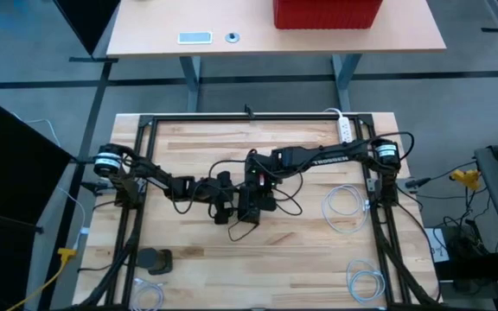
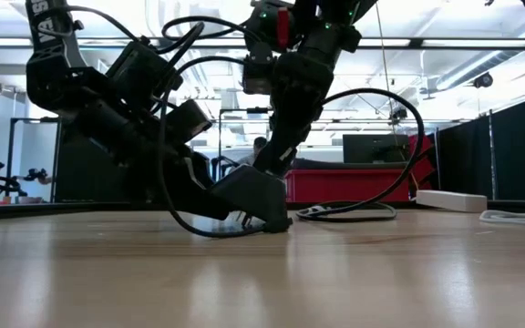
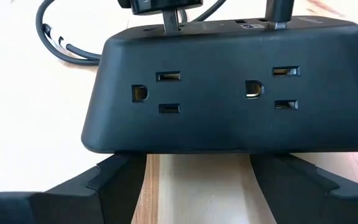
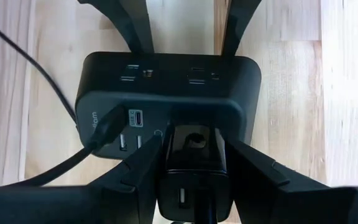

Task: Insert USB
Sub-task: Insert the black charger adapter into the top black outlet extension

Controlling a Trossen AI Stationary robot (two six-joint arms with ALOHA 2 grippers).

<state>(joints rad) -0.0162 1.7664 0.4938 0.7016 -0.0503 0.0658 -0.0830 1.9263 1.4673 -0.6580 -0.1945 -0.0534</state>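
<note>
A black power hub [image 1: 251,206] lies on the wooden table near its middle. It has two mains outlets on one side [image 3: 216,93] and USB ports on the adjoining face [image 4: 135,118]. My right gripper [image 4: 191,186] is shut on a black USB plug [image 4: 191,155] at the port face. The plug's metal tongue [image 3: 169,23] enters the hub. My left gripper [image 3: 197,183] is open at the hub's outlet side. A second black cable [image 4: 101,130] is plugged in beside the plug. My left gripper's two spread fingertips [image 3: 120,177] meet the lower edge of the hub's outlet side [image 3: 197,146], coming level from the table's left. The hub rests on the table. My right gripper pinches the plug's black body [image 4: 191,146] between its two fingers, from the opposite side of the hub. The plug points at the port face, its tongue in a port.
Black cables [image 1: 288,203] loop around the hub. White cable coils lie at the right [image 1: 344,209], near right [image 1: 366,281] and near left [image 1: 148,294]. A white power strip [image 1: 346,130] lies at the far right. A small black object [image 1: 154,259] lies at the near left.
</note>
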